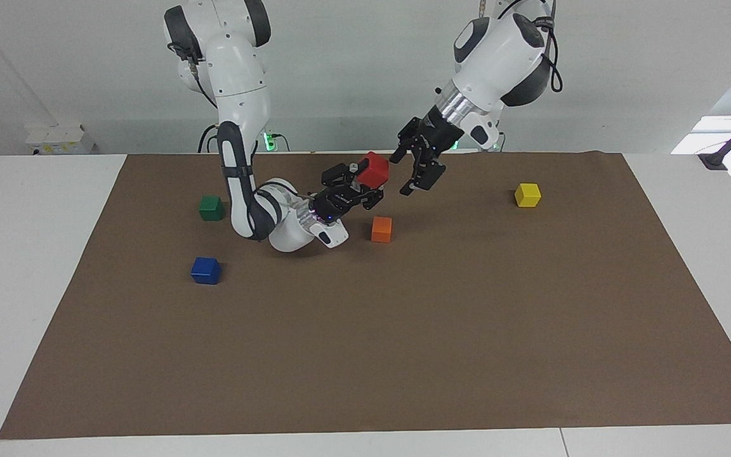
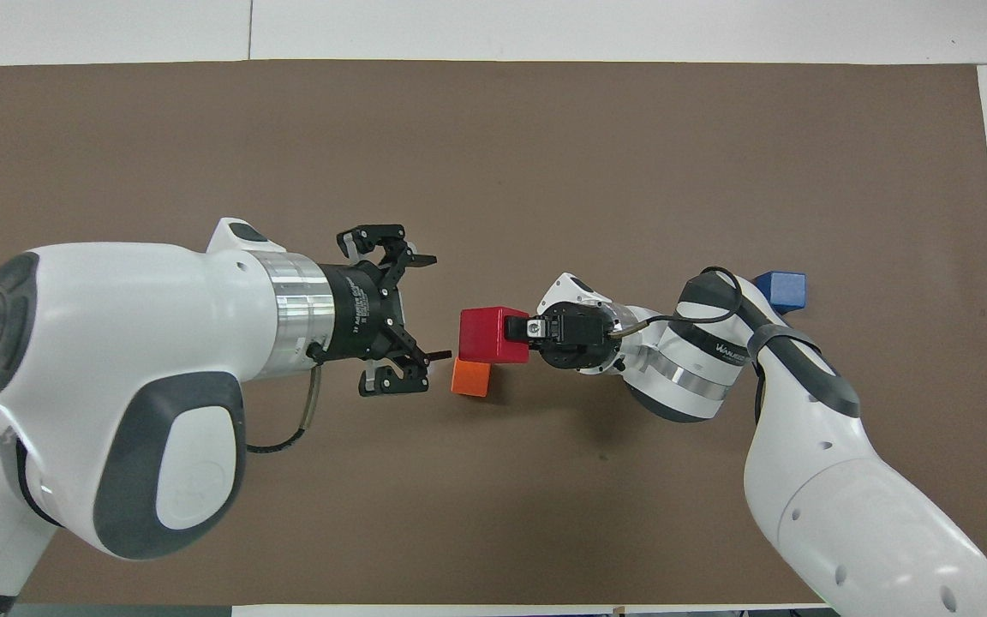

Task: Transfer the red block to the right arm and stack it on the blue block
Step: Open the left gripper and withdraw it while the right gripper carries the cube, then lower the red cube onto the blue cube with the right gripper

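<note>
The red block point(image 1: 375, 169) point(image 2: 492, 335) is held up in the air over the brown mat, close to the orange cube. My right gripper point(image 1: 365, 183) point(image 2: 511, 336) is shut on it, gripping it sideways, with a blue light at its wrist. My left gripper point(image 1: 408, 171) point(image 2: 438, 306) is open and empty, facing the red block across a small gap. The blue block point(image 1: 205, 270) point(image 2: 780, 291) sits on the mat toward the right arm's end, beside the right arm's elbow.
An orange cube point(image 1: 381, 229) point(image 2: 470, 377) lies on the mat point(image 1: 403, 349) just below the held block. A green cube point(image 1: 211, 208) lies nearer to the robots than the blue block. A yellow cube point(image 1: 527, 195) lies toward the left arm's end.
</note>
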Robot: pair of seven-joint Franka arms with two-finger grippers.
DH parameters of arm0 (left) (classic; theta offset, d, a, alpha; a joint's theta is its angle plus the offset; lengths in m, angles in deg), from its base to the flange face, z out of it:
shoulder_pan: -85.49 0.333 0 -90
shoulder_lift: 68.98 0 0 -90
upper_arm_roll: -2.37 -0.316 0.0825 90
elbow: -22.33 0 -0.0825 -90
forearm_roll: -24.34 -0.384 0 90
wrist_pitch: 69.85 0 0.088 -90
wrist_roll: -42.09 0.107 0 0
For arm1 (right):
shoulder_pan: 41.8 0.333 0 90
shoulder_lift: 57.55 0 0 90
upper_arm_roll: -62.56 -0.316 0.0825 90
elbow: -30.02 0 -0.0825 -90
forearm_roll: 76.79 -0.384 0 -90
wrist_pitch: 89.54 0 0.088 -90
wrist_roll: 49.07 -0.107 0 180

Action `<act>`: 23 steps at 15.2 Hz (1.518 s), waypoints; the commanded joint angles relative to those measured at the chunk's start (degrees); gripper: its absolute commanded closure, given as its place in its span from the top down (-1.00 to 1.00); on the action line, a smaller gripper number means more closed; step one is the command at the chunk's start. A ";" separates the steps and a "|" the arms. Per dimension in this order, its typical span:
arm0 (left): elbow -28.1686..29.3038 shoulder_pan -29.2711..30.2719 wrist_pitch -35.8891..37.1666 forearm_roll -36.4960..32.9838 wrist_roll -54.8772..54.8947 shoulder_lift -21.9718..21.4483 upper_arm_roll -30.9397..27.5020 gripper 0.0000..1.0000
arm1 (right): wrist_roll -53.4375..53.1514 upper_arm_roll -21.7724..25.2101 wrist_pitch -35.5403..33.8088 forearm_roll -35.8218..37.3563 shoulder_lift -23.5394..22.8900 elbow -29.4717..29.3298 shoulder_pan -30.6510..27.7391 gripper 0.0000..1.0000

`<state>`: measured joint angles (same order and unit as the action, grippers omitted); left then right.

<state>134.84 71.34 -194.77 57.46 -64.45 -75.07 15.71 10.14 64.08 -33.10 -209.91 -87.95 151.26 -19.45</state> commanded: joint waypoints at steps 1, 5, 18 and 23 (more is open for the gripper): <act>2.45 5.08 -0.67 1.07 10.52 -1.55 0.01 1.00 | 0.74 -0.11 -0.02 0.23 0.87 0.23 0.05 -1.00; 2.54 14.56 -1.29 1.07 32.73 0.11 0.01 1.00 | -1.63 0.15 10.76 1.19 6.30 0.58 -0.30 -1.00; -10.80 23.28 13.18 -29.41 72.93 9.61 -0.08 1.00 | -14.79 0.60 59.90 42.45 22.66 -2.23 -3.02 -1.00; -20.74 23.99 28.83 -40.22 84.28 11.90 -0.08 1.00 | -24.82 1.47 62.21 66.01 24.60 -3.64 -5.57 -1.00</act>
<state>119.40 94.93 -172.53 21.44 15.70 -65.25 15.02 -10.72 65.28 28.40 -152.32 -64.07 148.00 -23.90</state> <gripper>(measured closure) 0.000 0.427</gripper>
